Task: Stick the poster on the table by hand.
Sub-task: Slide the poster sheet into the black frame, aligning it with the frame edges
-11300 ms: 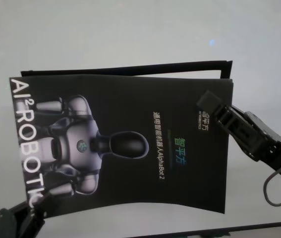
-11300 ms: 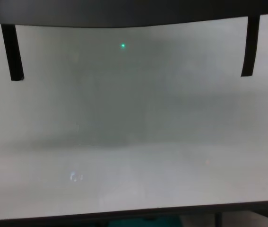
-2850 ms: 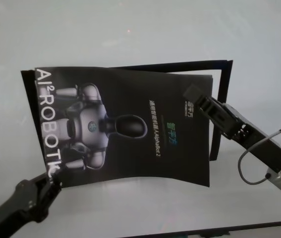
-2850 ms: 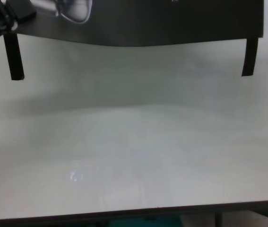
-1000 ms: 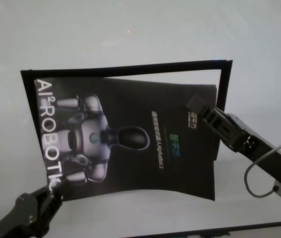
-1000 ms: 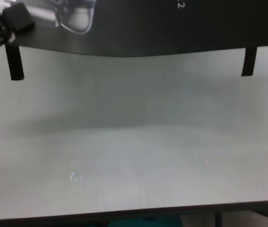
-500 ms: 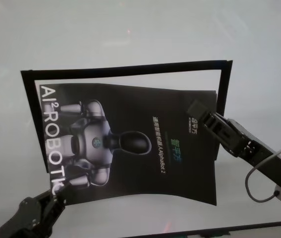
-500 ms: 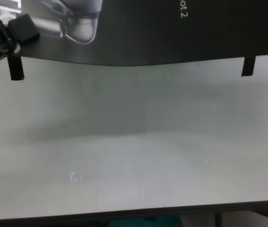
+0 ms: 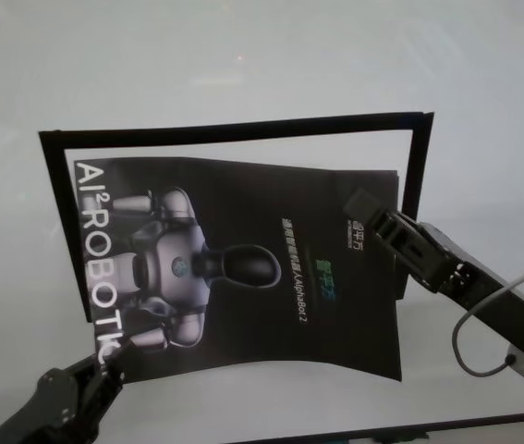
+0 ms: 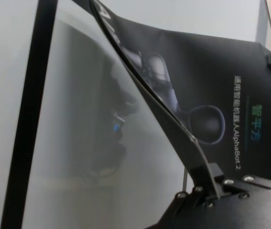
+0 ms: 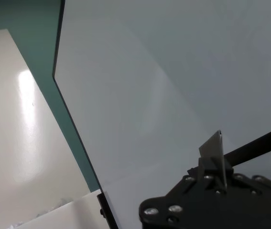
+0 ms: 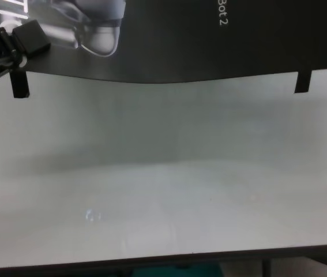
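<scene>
The poster [image 9: 243, 268], a glossy black sheet with a grey-white robot picture and white lettering, hangs a little above the white-grey table [image 9: 243, 55] and sags in the middle. My left gripper [image 9: 104, 356] is shut on its near left corner. My right gripper [image 9: 363, 211] is shut on its right edge. In the chest view the poster [image 12: 209, 46] fills the top, with the left gripper [image 12: 22, 37] at its corner. The left wrist view shows the poster [image 10: 211, 81] clamped edge-on in the left gripper [image 10: 207, 174]. The right wrist view shows the right gripper [image 11: 216, 162] pinching the thin sheet.
Narrow black tape strips lie on the table around the poster: one along the far side [image 9: 234, 132], one at the right [image 9: 414, 166], one at the left [image 9: 54, 176]. The strip ends [image 12: 303, 82] show in the chest view. The table's dark front edge [image 12: 163, 261] runs below.
Both grippers have drawn the poster toward me. The far tape strip, partly hidden at first, now lies bare beyond the poster's far edge. In the chest view the poster reaches lower.
</scene>
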